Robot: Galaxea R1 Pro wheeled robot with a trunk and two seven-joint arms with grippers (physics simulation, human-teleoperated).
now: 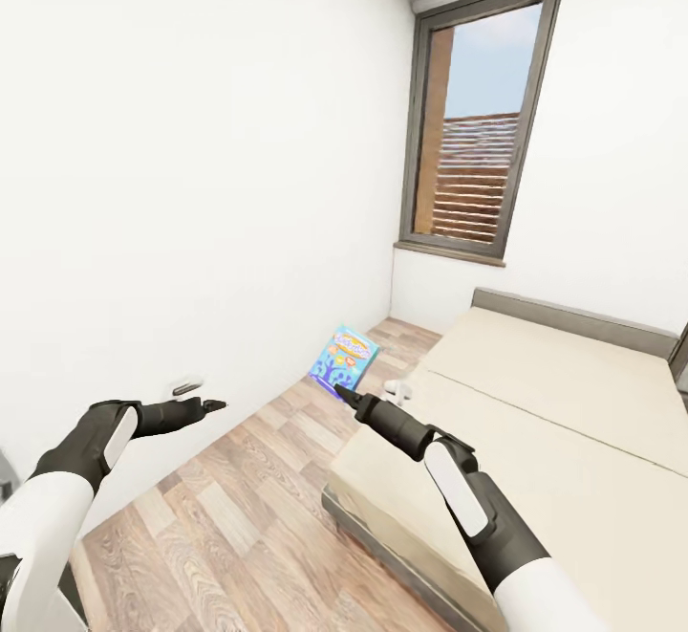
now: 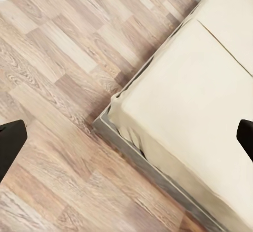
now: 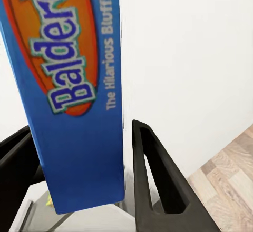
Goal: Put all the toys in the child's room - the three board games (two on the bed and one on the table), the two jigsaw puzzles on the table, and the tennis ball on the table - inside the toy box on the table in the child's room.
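right end effector [image 3: 84, 179] pinches a blue balderdash board game [image 3: 74, 84] upright beside the bed [image 1: 573, 422]; left end effector [image 1: 205, 406] spread, empty. judged early: toy box unseen, delivery remains.

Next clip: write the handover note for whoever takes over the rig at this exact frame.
Left gripper: open, holding nothing, above the wood floor beside the bed.
Right gripper: appears shut on the blue Balderdash board game, held out toward the white wall.
Done: one game in hand.
Left: carry it to the toy box and drop it in, then fetch the remaining toys.
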